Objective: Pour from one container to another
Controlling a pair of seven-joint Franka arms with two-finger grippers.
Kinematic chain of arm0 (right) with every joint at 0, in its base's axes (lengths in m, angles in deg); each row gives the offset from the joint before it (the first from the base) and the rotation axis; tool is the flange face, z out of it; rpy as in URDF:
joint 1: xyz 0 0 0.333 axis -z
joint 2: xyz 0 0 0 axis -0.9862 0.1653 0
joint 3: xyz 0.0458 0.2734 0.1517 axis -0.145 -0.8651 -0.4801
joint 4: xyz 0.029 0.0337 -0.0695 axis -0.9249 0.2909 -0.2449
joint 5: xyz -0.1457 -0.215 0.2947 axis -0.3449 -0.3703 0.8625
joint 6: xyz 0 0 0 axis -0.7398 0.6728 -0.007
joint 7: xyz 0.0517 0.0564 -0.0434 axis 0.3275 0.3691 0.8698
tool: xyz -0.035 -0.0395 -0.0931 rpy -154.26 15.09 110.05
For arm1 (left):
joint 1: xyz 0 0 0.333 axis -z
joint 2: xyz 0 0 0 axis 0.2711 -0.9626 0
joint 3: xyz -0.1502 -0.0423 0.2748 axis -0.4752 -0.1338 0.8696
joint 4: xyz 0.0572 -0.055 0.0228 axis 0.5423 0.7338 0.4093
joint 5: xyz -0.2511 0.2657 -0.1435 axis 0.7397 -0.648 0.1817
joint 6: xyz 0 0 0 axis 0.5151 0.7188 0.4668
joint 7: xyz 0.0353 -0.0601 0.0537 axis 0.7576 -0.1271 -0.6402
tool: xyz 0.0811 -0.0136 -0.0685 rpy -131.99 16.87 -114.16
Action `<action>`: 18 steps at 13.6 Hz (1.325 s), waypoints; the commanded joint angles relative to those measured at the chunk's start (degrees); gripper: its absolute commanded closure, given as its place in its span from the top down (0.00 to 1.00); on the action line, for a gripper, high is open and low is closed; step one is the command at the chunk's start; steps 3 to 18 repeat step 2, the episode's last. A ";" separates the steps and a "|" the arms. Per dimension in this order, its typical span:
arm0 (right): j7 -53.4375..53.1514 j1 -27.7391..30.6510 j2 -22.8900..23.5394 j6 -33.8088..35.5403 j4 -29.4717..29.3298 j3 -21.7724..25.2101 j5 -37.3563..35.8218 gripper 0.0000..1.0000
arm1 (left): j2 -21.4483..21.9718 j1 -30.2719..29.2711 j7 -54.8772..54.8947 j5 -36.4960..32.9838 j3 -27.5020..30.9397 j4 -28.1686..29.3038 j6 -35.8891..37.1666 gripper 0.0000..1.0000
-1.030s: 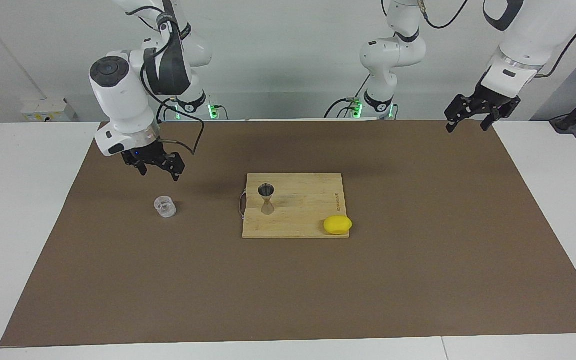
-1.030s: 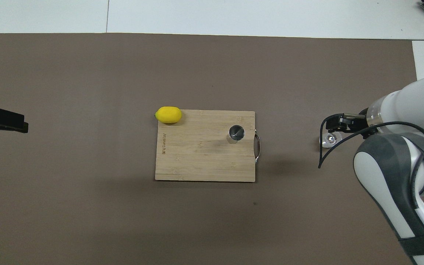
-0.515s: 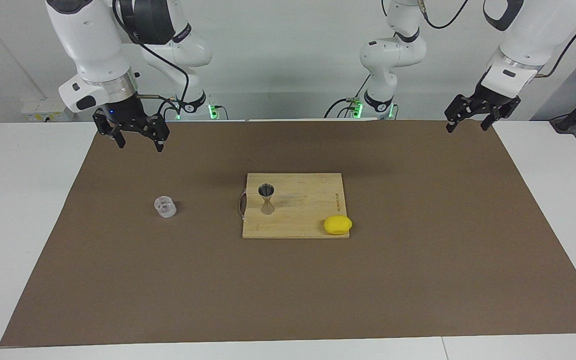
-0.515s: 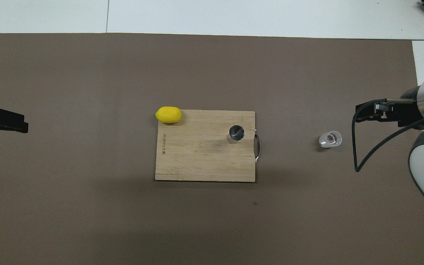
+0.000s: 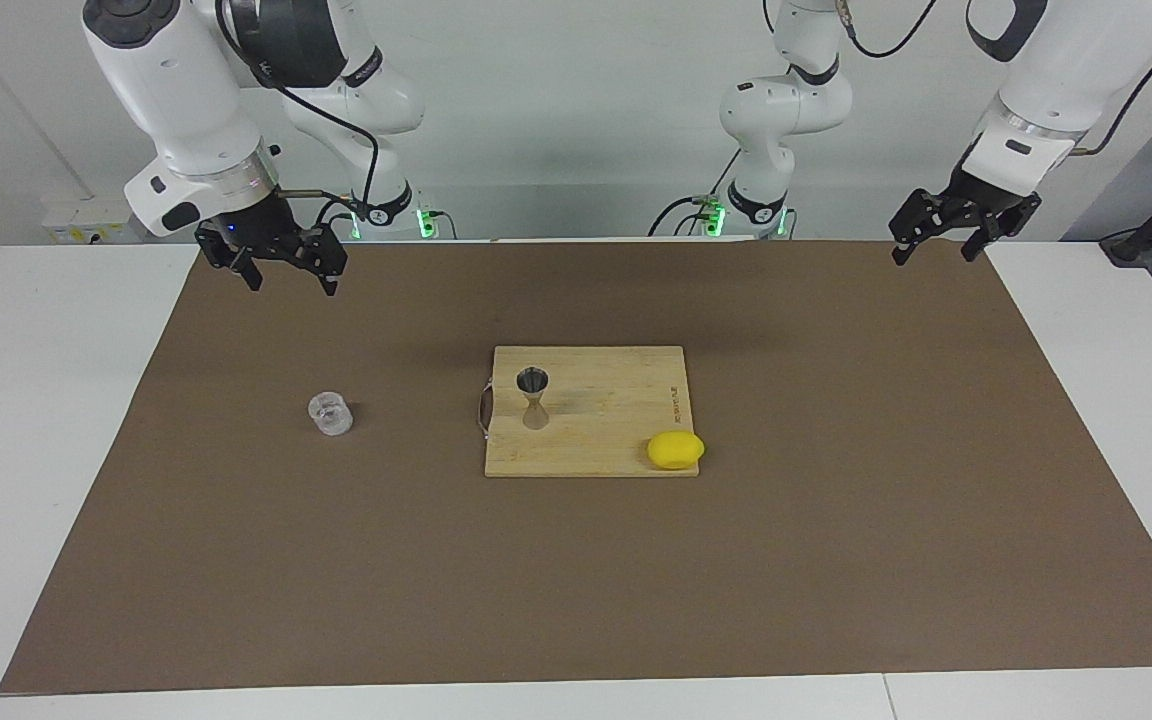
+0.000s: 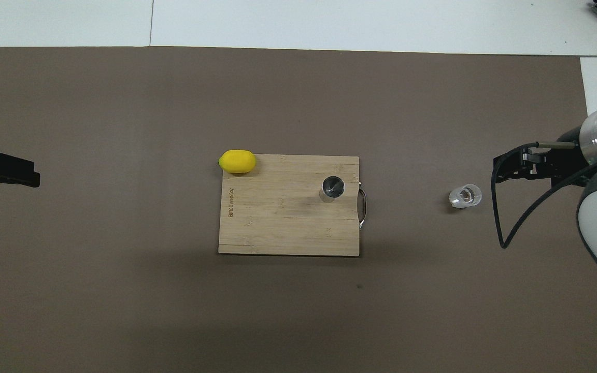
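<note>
Overhead, both arms are cut off; left fingers (image 5: 934,248) and right fingers (image 5: 283,270) spread, empty, above the mat (image 5: 836,480).

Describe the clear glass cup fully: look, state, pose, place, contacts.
The glass cup is small, short and clear, with thick walls and a heavy base, seemingly glass. It stands upright on the brown mat, mouth up, off the cutting board toward the right arm's end of the table, level with the jigger. Whether it holds any liquid cannot be told. Nothing but the mat touches it; the right gripper hangs open above the mat, well clear of it.
</note>
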 commanded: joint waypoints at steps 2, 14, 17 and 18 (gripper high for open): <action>2.04 0.47 -0.78 0.53 1.05 -0.11 1.28 1.00 | 1.16 0.11 0.11 -0.51 0.13 0.86 0.72 1.00; 2.04 0.47 -0.78 0.53 1.05 -0.11 1.28 1.00 | 1.16 0.11 0.11 -0.51 0.13 0.86 0.72 1.00; 2.04 0.47 -0.78 0.53 1.05 -0.11 1.28 1.00 | 1.16 0.11 0.11 -0.51 0.13 0.86 0.72 1.00; 2.04 0.47 -0.78 0.53 1.05 -0.11 1.28 1.00 | 1.16 0.11 0.11 -0.51 0.13 0.86 0.72 1.00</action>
